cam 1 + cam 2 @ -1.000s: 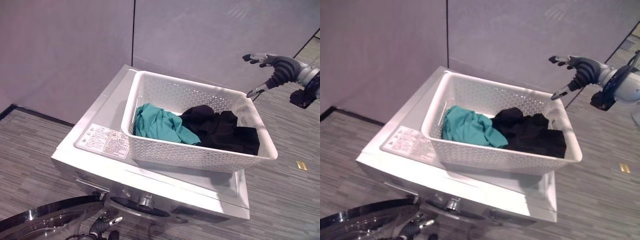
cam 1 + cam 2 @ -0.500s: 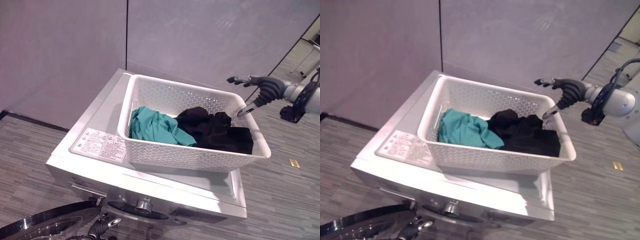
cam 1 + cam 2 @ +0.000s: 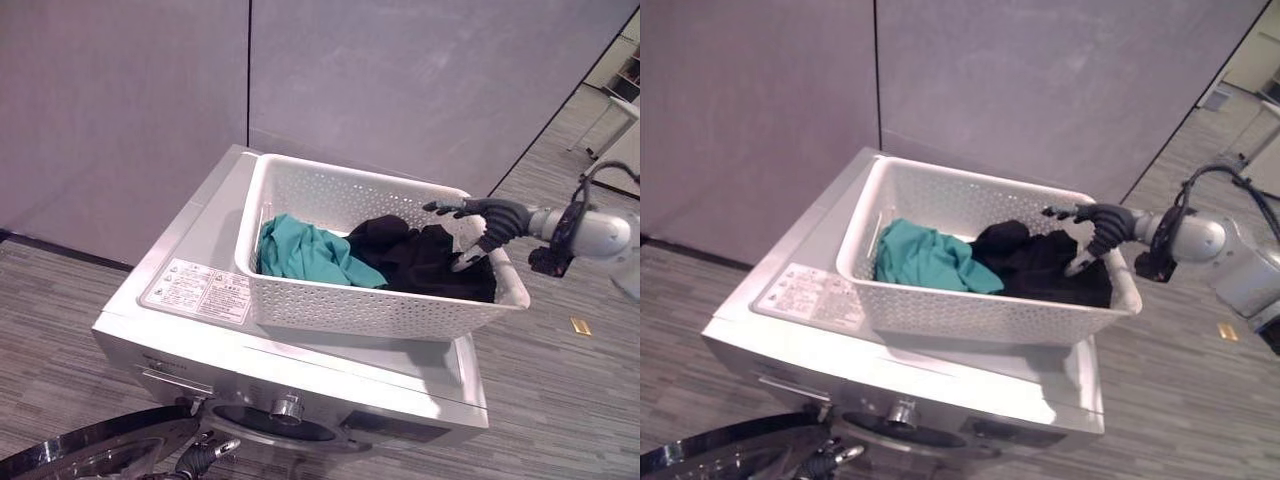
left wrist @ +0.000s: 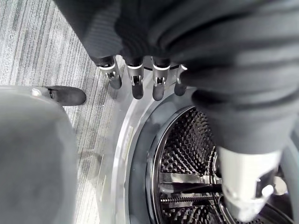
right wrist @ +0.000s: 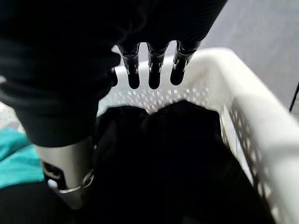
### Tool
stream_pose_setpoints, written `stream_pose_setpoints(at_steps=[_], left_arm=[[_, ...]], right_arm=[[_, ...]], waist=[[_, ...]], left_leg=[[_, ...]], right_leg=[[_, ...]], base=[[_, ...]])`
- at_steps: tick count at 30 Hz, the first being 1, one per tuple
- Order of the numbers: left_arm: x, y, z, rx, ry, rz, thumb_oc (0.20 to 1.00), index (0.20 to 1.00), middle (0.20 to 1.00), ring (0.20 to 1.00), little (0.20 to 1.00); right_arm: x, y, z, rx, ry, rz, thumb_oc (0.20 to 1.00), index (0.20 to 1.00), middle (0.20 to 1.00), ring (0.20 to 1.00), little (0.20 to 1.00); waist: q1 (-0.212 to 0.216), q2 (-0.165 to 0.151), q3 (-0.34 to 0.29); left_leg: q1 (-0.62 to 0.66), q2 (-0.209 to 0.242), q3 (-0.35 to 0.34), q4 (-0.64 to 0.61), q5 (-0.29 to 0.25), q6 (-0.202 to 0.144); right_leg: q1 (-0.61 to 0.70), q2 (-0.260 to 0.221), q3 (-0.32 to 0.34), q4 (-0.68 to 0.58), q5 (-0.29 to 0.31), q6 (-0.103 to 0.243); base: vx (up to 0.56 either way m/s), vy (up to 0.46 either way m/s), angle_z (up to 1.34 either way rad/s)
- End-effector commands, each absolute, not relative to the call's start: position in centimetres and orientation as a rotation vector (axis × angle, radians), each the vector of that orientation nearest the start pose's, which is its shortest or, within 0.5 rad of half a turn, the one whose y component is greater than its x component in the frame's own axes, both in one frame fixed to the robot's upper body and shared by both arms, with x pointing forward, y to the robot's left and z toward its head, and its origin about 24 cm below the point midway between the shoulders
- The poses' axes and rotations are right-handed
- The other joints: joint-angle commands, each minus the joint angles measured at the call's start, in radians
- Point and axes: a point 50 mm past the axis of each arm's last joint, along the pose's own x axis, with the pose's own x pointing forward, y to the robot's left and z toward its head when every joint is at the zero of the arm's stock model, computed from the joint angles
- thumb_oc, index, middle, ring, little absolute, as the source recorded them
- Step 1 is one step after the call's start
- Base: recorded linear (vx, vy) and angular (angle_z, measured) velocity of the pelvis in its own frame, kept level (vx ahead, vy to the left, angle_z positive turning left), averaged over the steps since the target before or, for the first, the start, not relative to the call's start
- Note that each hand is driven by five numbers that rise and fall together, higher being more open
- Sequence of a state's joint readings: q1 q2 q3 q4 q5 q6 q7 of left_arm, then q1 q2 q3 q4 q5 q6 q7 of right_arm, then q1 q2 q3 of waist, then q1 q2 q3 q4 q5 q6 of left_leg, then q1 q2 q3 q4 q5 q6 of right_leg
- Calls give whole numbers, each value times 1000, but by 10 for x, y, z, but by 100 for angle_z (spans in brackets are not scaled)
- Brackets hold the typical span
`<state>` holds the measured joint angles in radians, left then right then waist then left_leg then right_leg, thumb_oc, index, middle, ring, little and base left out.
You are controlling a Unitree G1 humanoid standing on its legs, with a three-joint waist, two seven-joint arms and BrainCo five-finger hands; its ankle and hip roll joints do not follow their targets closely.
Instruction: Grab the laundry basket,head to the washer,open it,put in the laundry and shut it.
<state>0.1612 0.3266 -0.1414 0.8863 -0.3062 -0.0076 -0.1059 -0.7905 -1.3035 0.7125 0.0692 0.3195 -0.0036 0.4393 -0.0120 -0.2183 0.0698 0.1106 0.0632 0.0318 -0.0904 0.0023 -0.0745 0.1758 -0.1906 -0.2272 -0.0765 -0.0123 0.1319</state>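
Right robot hand (image 3: 487,215) reaches over the right end of the white laundry basket (image 3: 350,310), its fingers (image 5: 154,70) straight and spread and its thumb apart from them, holding nothing. It hangs just above the black clothing (image 3: 425,262) that lies in the right half of the basket; from the head views I cannot tell whether the thumb tip touches the cloth. In the right wrist view the fingers point toward the perforated far wall of the basket, with the black clothing below them and a bit of teal cloth off to one side.

A teal garment (image 3: 310,252) lies bunched in the left half of the basket, touching the black clothing. The basket sits on top of the white washer (image 3: 200,340), toward its right side, with its right end reaching past the washer's edge. A label sticker (image 3: 200,290) lies flat on the washer top, just left of the basket.

Left robot hand (image 4: 140,79) shows in its own wrist view with its fingers straight and relaxed, gripping nothing, held in front of the washer's round opening, where the metal drum (image 4: 187,172) is visible. In the head views the washer door (image 3: 90,455) stands swung open at the lower left, beside the control knob (image 3: 288,408) on the front panel. Grey plank floor (image 3: 560,400) surrounds the washer, and a grey wall (image 3: 400,80) stands behind it.
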Motion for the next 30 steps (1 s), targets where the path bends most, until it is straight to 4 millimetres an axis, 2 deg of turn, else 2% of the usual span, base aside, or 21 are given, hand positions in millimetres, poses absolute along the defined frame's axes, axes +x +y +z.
stream_pose_setpoints(at_steps=[1, 7, 12, 18, 24, 25, 26, 27, 30], left_arm=[[82, 236, -148, 25, 1087, 30, 1000, 1000, 1000, 1000, 1000], [84, 236, -147, 19, 1075, 31, 1000, 1000, 1000, 1000, 1000], [87, 236, -146, 16, 1063, 37, 1000, 1000, 1000, 1000, 1000], [114, 234, -135, 41, 974, -13, 1000, 1000, 1000, 1000, 1000], [132, 232, -128, 47, 921, -20, 1000, 1000, 1000, 1000, 1000], [135, 232, -127, 48, 913, -15, 1000, 1000, 1000, 1000, 1000], [137, 231, -127, 45, 907, -14, 1000, 1000, 1000, 1000, 1000], [139, 231, -126, 43, 904, -11, 1000, 1000, 1000, 1000, 1000], [142, 232, -126, 46, 902, 4, 1000, 1000, 1000, 1000, 1000]], right_arm=[[318, -244, 218, -1191, 56, 599, 1000, 1000, 1000, 1000, 1000], [320, -257, 203, -1193, 131, 575, 1000, 1000, 1000, 1000, 1000], [323, -260, 192, -1203, 185, 582, 1000, 1000, 1000, 1000, 1000], [321, -251, 161, -1359, 314, 718, 1000, 1000, 1000, 1000, 1000], [319, -242, 148, -1376, 347, 772, 1000, 1000, 1000, 1000, 1000], [320, -241, 146, -1375, 345, 773, 912, 912, 912, 912, 912], [320, -240, 147, -1369, 333, 771, 580, 580, 580, 580, 580], [322, -238, 146, -1358, 321, 757, 200, 200, 200, 200, 200], [328, -236, 155, -1320, 259, 689, 200, 200, 200, 200, 200]], waist=[[63, -32, -48], [78, -37, -33], [93, -44, -16], [150, -74, 92], [173, -77, 159], [175, -77, 168], [174, -75, 171], [173, -73, 175], [163, -65, 173]], left_leg=[[-6, 41, -10, 92, -124, 52], [-39, 28, -32, 92, -116, 53], [-65, 25, -50, 93, -108, 51], [-153, 44, -102, 114, -79, 34], [-191, 56, -124, 116, -59, 20], [-195, 57, -128, 114, -54, 18], [-197, 59, -132, 111, -52, 16], [-198, 60, -135, 108, -50, 15], [-200, 64, -142, 99, -43, 13]], right_leg=[[-159, -121, -51, 168, 74, 104], [-169, -137, -86, 160, 83, 108], [-178, -141, -106, 166, 80, 107], [-201, -130, -155, 159, 79, 95], [-205, -115, -175, 146, 74, 83], [-204, -112, -177, 144, 73, 82], [-203, -110, -177, 142, 72, 80], [-203, -107, -178, 140, 71, 78], [-200, -102, -181, 136, 66, 72]], base=[[-9, 15, 10], [-8, 8, 13], [-10, -11, 14], [-73, -82, 26], [-66, -67, 12], [-38, -52, -1], [-29, -44, 1], [-18, -39, 4], [-5, -10, 1]])
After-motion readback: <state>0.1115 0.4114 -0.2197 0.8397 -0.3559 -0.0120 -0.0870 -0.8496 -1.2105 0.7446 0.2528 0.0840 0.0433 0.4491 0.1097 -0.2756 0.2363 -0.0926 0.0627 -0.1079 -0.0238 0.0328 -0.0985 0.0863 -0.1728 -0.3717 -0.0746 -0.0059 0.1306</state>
